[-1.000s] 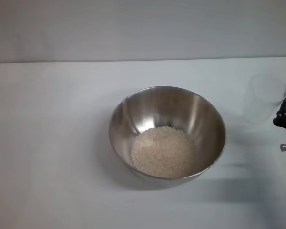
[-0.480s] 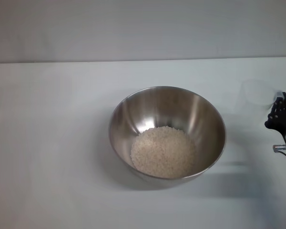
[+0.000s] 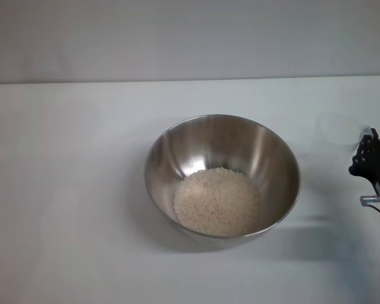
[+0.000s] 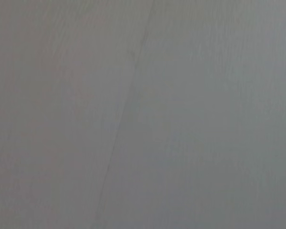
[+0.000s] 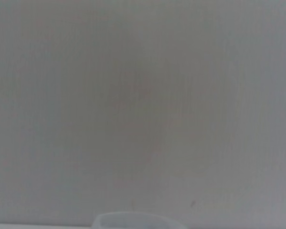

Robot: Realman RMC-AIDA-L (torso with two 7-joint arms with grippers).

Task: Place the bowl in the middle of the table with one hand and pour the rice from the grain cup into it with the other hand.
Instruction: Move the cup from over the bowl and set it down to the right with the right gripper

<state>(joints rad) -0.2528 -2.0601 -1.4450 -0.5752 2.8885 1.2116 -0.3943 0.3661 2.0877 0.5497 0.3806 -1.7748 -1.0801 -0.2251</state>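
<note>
One heap of rice [image 3: 216,201] sits in the bowl [image 3: 221,175] at mid-table [image 3: 69,190], so the pour looks done. Right gripper [image 3: 369,155] is at the right edge, touching the grain cup [image 3: 335,133], which looks empty and upright on the table, likely being set down clear of the bowl. Can't tell if it's gripping. Left gripper is out of view.

We are seeing the right claw [image 3: 371,166] cut by the head view's edge, fingers unreadable | grain cup [image 3: 337,134] showing only faintly, grasp unclear | right wrist view catching just its rim [image 5: 138,220]
</note>
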